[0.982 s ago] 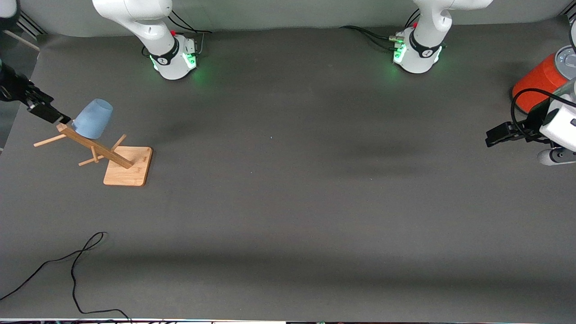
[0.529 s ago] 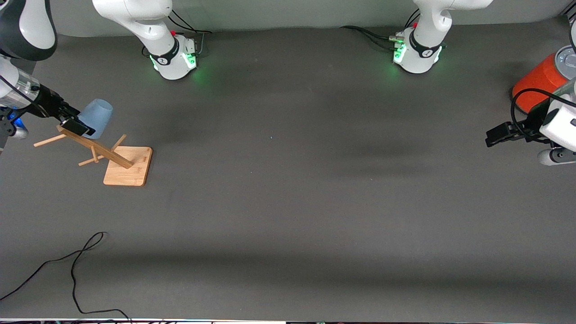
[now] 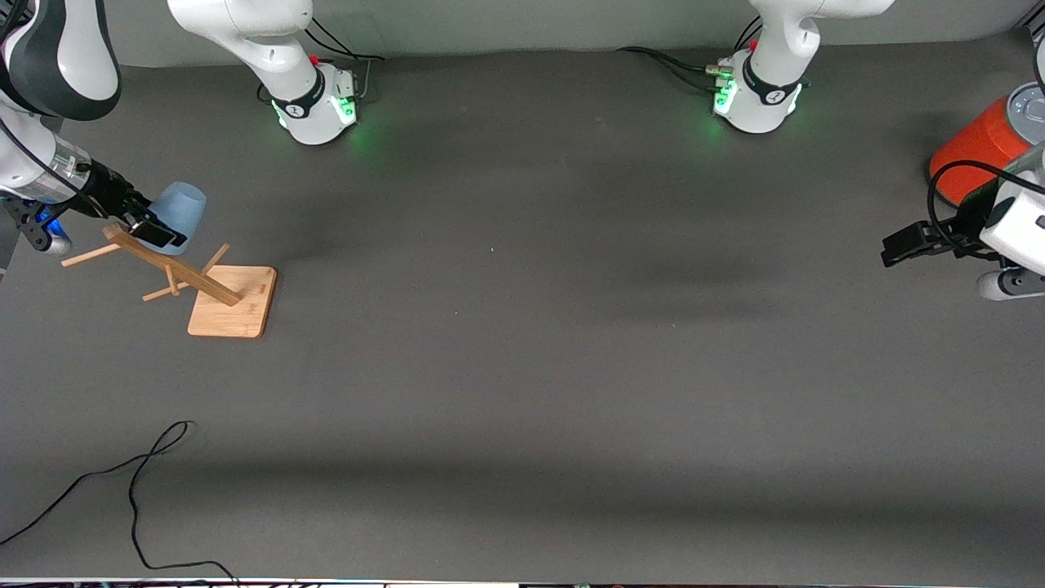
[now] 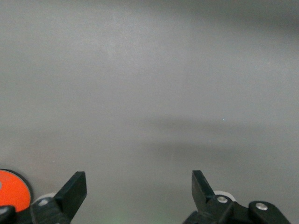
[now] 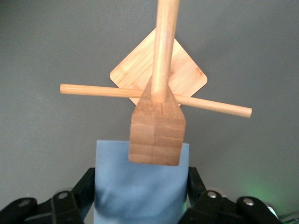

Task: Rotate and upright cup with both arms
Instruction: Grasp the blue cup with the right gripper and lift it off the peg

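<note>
The pale-blue cup (image 3: 181, 208) hangs mouth-down on a tilted wooden peg rack (image 3: 233, 302) toward the right arm's end of the table. My right gripper (image 3: 159, 233) is open, with one finger on each side of the cup's body. In the right wrist view the cup (image 5: 140, 186) fills the gap between the fingers (image 5: 88, 184) of the gripper (image 5: 141, 175), below the rack's post (image 5: 156, 135). My left gripper (image 3: 894, 249) waits open and empty over the table at the left arm's end; its wrist view shows the gripper (image 4: 138, 179) over bare mat.
A large orange-red canister (image 3: 976, 147) with a grey lid stands at the left arm's end, and its edge shows in the left wrist view (image 4: 11, 189). A black cable (image 3: 135, 482) lies on the mat near the front camera, toward the right arm's end.
My right gripper has moved in from the table's edge toward the cup, and its fingers now straddle it. The cup, the rack and the left arm have not moved.
</note>
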`<state>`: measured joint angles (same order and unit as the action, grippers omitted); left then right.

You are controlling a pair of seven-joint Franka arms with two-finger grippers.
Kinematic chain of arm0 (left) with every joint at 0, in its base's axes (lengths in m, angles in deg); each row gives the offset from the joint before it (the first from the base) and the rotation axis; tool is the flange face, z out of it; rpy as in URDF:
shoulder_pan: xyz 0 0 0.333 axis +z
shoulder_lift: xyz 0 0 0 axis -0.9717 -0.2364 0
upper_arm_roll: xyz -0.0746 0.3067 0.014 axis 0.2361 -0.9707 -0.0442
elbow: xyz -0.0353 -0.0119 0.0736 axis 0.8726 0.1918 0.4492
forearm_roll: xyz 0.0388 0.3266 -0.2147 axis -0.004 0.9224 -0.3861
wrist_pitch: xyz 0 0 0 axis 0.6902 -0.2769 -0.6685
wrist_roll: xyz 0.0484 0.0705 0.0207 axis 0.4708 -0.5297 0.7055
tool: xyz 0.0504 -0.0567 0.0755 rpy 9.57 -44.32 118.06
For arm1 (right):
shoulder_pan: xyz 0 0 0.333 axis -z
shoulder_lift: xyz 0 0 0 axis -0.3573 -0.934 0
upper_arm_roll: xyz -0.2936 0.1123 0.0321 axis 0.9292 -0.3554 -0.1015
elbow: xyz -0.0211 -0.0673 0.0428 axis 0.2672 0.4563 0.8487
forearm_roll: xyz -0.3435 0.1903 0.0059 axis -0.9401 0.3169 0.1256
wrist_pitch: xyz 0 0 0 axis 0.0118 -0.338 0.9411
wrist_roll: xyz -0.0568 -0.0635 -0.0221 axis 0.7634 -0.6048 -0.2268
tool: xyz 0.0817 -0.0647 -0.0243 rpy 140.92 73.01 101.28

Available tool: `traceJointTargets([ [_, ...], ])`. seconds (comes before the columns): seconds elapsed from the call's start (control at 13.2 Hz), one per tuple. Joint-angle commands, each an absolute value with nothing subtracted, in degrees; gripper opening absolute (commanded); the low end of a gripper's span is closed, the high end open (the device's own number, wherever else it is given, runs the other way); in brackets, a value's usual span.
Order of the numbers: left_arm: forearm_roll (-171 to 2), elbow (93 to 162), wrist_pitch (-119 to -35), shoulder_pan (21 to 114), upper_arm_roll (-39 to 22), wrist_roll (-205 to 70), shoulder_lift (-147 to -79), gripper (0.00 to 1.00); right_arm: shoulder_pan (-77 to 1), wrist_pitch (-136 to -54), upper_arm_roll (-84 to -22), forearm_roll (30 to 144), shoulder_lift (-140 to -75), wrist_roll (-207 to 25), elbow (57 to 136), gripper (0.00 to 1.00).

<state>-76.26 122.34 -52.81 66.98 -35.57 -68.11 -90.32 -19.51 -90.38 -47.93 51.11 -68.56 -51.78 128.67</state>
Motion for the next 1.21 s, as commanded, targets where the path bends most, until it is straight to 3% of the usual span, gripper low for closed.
traceJointTargets([
  [0.0,-76.8,122.6,-52.2,66.7,-35.9,-67.3,-89.7,1.0,-20.4,-91.0,-47.4,52.0,-67.9,-50.7,129.0,0.33],
  [0.23,-76.8,122.6,-52.3,66.7,-35.9,-67.3,-89.7,1.0,-20.4,-89.0,-47.5,52.0,-66.4,-50.6,128.5,0.33],
  [0.68,-76.8,122.6,-52.3,66.7,-35.9,-67.3,-89.6,1.0,-22.5,-79.7,-49.3,51.9,-57.3,-43.6,127.8,0.28],
  [1.13,-76.8,122.6,-52.3,66.5,-35.9,-67.3,-89.7,1.0,-40.9,-76.4,-49.8,52.0,-53.9,-16.8,126.1,0.28],
])
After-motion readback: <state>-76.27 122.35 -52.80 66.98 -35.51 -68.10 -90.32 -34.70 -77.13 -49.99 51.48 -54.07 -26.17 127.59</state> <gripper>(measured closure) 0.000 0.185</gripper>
